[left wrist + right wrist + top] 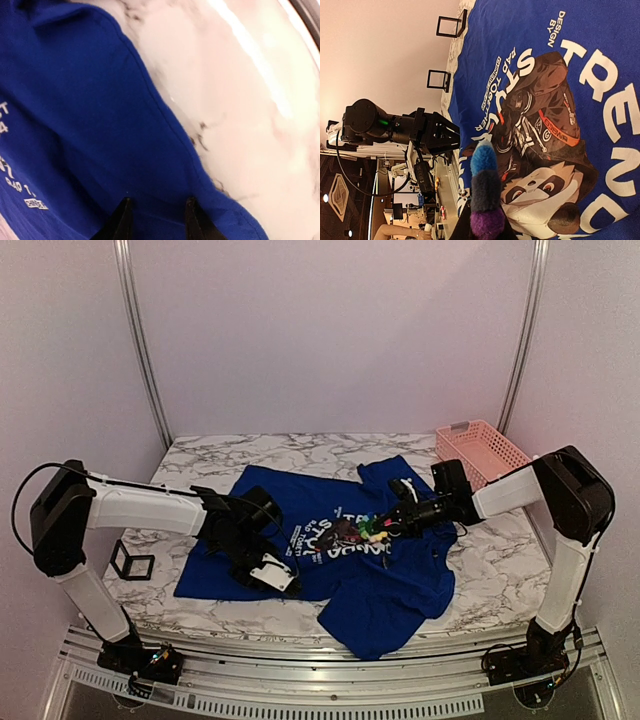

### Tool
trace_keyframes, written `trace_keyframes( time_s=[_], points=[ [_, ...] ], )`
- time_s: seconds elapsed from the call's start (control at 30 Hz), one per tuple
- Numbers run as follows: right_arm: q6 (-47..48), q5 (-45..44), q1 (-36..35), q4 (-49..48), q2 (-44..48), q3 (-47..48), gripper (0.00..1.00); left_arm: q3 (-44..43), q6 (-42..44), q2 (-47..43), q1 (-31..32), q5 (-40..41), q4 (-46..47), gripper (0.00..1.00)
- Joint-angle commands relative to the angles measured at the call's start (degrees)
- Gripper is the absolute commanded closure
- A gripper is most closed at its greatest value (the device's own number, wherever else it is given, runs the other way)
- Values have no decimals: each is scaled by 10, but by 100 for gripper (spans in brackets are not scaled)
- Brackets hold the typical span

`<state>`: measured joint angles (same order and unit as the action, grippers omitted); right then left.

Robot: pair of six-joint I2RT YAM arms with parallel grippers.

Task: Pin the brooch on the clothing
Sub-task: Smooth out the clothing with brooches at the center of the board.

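Brooch [485, 192] clamped in right jaws, long axis toward clothing [510, 30] print, left jaws part-open.

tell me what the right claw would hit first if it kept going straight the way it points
Probably the cartoon picture on the T-shirt: the right claw, shut on the brooch, points right at it, so the brooch would touch first. Depth is unclear.

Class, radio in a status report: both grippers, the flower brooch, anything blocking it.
Left gripper open, over royal-blue T-shirt edge. Right gripper shut on multicoloured flower-shaped brooch, over chest print. Nothing between.
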<state>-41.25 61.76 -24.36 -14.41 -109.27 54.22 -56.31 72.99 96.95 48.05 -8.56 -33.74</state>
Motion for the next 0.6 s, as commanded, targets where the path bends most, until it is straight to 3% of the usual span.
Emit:
trace_keyframes(
  time_s=[0.0, 0.1, 0.2, 0.4, 0.57],
  points=[
    [-7, -9, -2, -23, -17, 10, 100, 36, 155, 5, -34, 31, -204, 62],
    [-9, -7, -7, -25, -25, 17, 100, 32, 180, 7, -35, 36, -199, 61],
    [-12, -6, -11, -24, -32, 19, 100, -32, 143, 26, -29, -24, -194, 57],
    [7, -27, -12, 13, -17, 18, 100, -259, -111, 113, 3, -184, -173, 56],
    [15, -49, -9, 21, 22, -1, 100, -285, -335, 146, 26, -213, -21, 56]
  ],
)
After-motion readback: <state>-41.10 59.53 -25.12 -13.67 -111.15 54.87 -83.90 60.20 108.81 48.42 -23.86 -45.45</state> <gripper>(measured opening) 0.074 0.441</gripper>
